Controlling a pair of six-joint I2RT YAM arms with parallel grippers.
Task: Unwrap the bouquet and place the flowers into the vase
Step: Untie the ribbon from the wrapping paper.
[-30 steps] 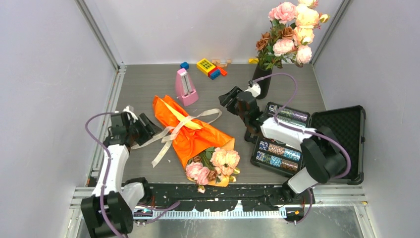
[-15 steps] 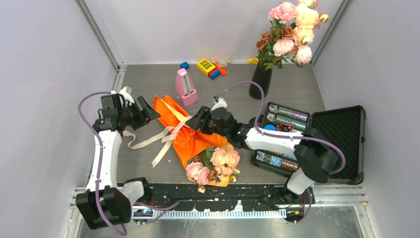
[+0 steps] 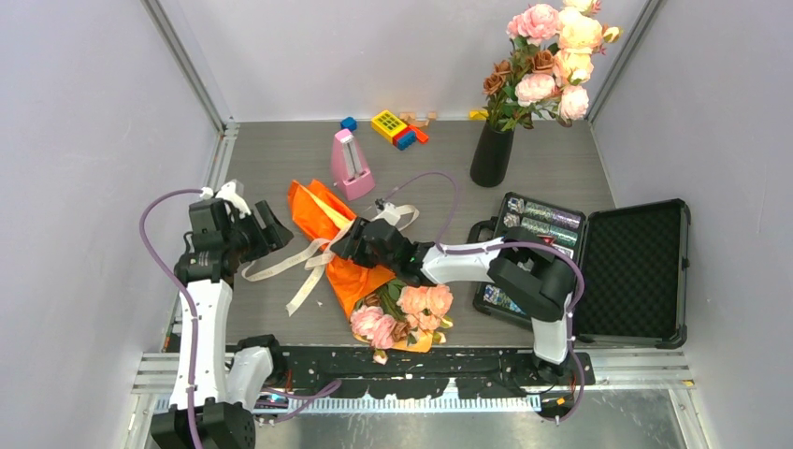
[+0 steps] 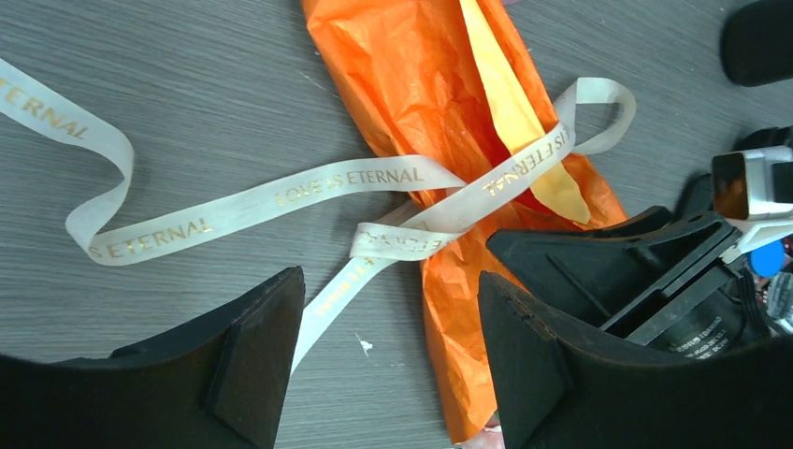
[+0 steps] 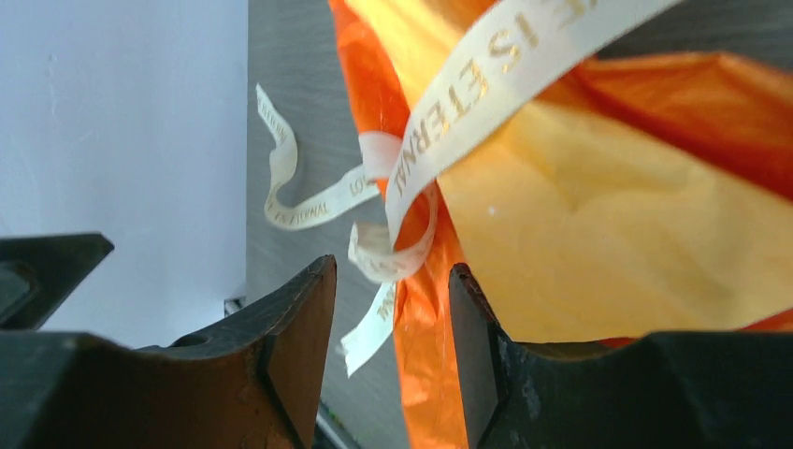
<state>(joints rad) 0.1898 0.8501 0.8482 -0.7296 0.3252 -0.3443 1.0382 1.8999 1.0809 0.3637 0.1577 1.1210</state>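
Gold capitals on the cream ribbon [image 4: 346,175] read "LOVE IS ETERNAL", repeated along its length. The right wrist view catches "IS ETERNAL" on the strand crossing the paper.

The bouquet [image 3: 365,279] lies slantwise in the middle of the tabletop [image 3: 281,159]. Its flowers [image 3: 411,304] are by the near edge and the tip of its orange paper [image 4: 411,84] points toward the far left corner. The ribbon is knotted round its waist. The vase [image 3: 492,154] stands near the far edge toward the right corner, well apart from the bouquet, with pink and brown roses [image 3: 547,56] in it. A pink metronome [image 3: 350,164] stands just beyond the paper tip, and an open black case [image 3: 636,262] lies along the right edge.

The left gripper [image 3: 269,224] hangs over the left side of the tabletop above the ribbon's loose tail, its jaws released with nothing between them. The right gripper [image 3: 344,245] sits at the bouquet's waist with its jaws apart. The ribbon knot and a paper edge lie in the gap, unpinched.

A second ago the right arm was folded back by the case with its gripper near the vase; it has since swung across to the bouquet. The left gripper was lower down with the ribbon tail running up to it. It has moved up, and that tail now lies slack in a curl. The bouquet has not shifted.
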